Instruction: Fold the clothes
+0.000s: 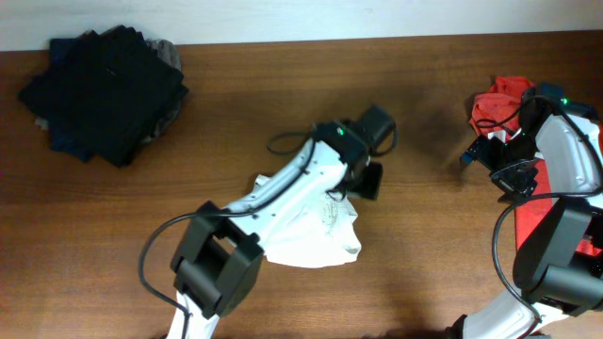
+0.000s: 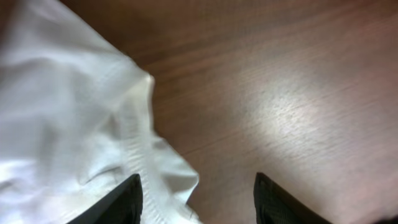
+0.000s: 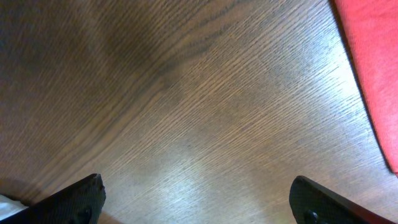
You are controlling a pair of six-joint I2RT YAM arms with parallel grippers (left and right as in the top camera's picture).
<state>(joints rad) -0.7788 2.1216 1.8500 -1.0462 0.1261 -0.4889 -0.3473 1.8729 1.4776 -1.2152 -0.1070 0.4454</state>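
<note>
The left gripper (image 2: 198,188), jaws parted and clamping nothing, hangs at the hem of the white T-shirt (image 1: 316,231) bunched mid-tabletop under that arm, far nearer than the wide-open, empty right gripper (image 3: 196,190) by the right edge.

white T-shirt (image 1: 316,240): half hidden under left arm (image 1: 287,188)
red T-shirt (image 1: 497,102): partly behind right arm (image 1: 570,155)
lettering (image 1: 332,209): too small to read
</note>
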